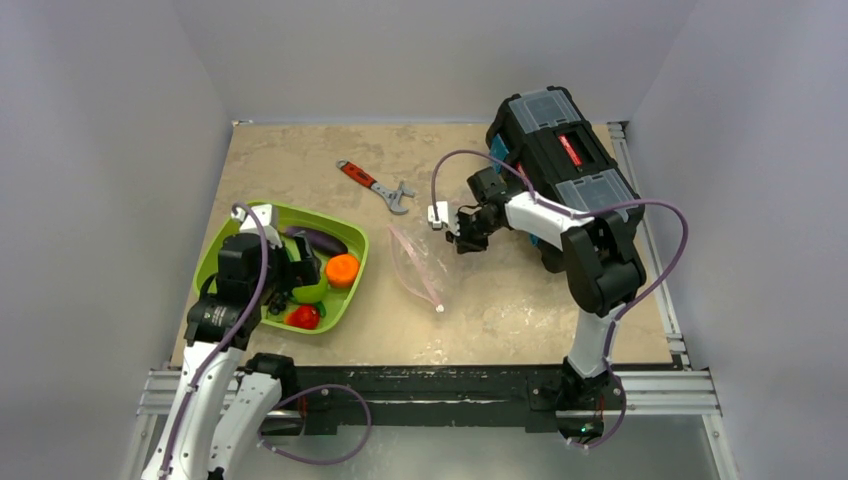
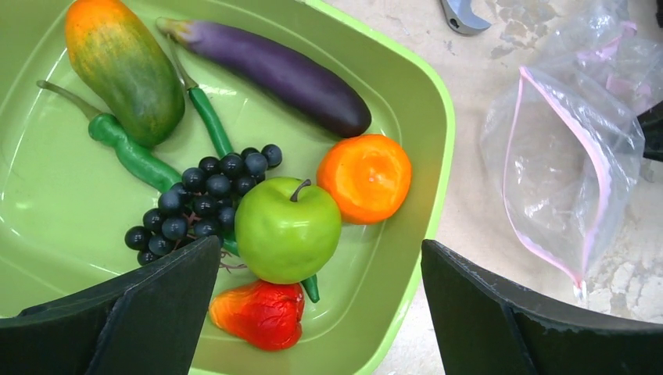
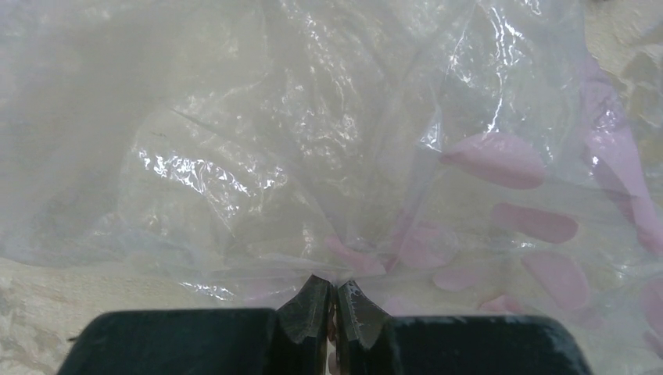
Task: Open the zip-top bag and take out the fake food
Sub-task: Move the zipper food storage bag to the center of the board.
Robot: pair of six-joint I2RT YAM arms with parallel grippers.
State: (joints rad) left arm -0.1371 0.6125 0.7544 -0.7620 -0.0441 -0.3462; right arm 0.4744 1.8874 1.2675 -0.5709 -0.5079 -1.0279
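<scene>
Pale grey-white walls [image 1: 100, 150] closing in on three sides, plain and matte, a desk [image 1: 500, 310] with a mottled beige, stone-like top, silver metal rails [image 1: 670, 390] along its near edge and right side, soft even light, perhaps from overhead, faint shadows
</scene>
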